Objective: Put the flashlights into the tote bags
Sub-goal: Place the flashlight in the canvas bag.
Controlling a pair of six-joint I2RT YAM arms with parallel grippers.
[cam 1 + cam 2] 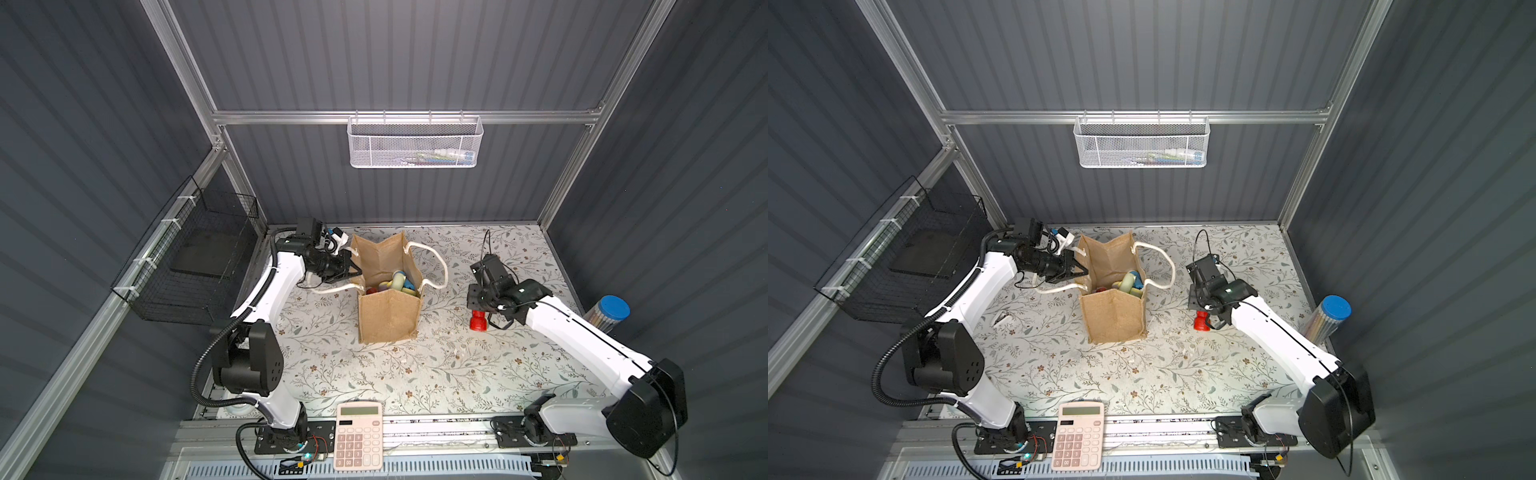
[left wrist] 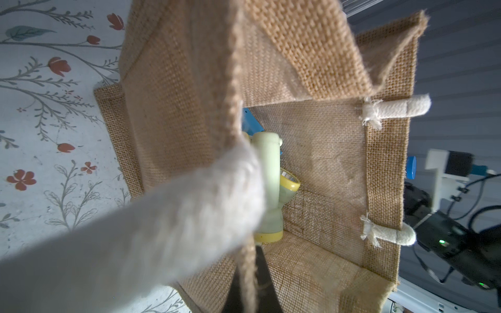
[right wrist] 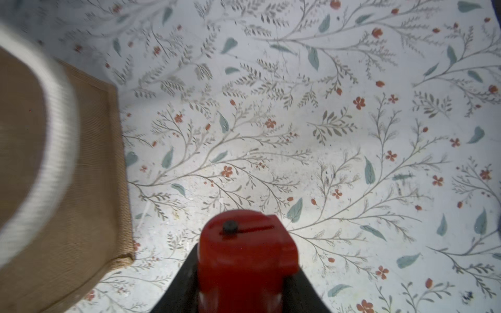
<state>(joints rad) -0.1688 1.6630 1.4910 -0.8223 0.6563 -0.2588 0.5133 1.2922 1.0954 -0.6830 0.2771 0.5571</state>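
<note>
Mostly done: several flashlights (image 1: 400,284) lie inside tote bag (image 1: 388,318). Left hand (image 1: 354,272), closed, pinches its rim. Right hand (image 1: 480,311) grips red flashlight (image 1: 478,321) near bag, not yet in.

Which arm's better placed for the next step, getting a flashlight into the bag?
Right. The right fingers grip a red flashlight just beside the tote bag, so it likely only needs to carry it over and drop it in. The left fingers are shut on the bag's rim.
</note>
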